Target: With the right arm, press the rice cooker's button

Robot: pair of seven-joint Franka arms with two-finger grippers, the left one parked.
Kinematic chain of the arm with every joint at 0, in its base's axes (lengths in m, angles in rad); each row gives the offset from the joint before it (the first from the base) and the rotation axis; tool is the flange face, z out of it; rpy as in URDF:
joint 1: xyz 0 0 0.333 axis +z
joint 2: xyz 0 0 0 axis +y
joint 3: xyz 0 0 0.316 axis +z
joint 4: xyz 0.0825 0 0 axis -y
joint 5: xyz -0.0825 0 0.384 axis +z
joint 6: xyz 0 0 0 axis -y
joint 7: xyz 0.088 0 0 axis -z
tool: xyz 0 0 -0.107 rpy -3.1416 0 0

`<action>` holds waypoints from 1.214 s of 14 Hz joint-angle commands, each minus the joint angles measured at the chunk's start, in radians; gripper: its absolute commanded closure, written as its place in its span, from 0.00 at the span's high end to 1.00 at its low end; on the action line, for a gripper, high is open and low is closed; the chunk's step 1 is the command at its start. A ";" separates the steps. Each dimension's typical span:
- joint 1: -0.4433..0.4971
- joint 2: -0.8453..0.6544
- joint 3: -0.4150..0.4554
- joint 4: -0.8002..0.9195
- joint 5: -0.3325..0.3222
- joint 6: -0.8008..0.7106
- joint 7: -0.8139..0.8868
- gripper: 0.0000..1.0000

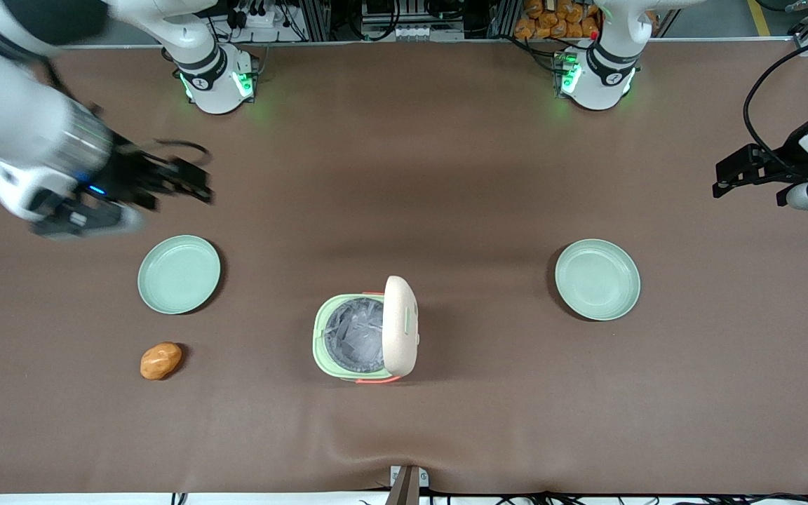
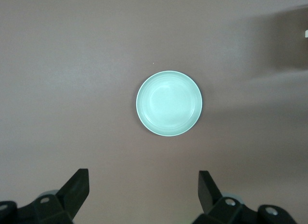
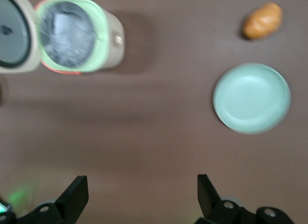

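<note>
Judging the rice cooker [image 1: 365, 335]: small, hard-shelled, probably light, so a push from the side could slide or tip it on the brown table cover [image 1: 446, 175]. No grasp is called for; contact should be one fingertip pressed squarely on the button. The small pale tab on the cream side wall [image 3: 117, 39] may be that button, but this is not certain. Lid [image 1: 401, 325] stands open and upright, silvery inner pot [image 1: 355, 335] exposed; a knock to the lid could swing it shut.

Cooker sits mid-table, nearer the front camera than both green plates. Gripper [image 1: 190, 181] hangs above the table toward the working arm's end, well apart from the cooker, farther from the front camera than the near plate [image 1: 179, 273]. Fingers [image 3: 72, 197] spread wide apart, nothing between them. For pressing, closing them first would likely give a stiffer tip.

Orange bread roll [image 1: 160, 360] lies nearer the front camera than that plate, off the likely path. Second plate [image 1: 597, 279] lies toward the parked arm's end.
</note>
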 commanded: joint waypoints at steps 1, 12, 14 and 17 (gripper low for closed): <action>-0.093 -0.111 0.024 -0.105 -0.028 -0.034 -0.006 1.00; -0.094 -0.131 -0.048 -0.176 -0.227 0.022 -0.070 1.00; -0.094 -0.133 -0.048 -0.173 -0.221 0.021 -0.069 1.00; -0.092 -0.134 -0.055 -0.169 -0.214 0.016 -0.084 1.00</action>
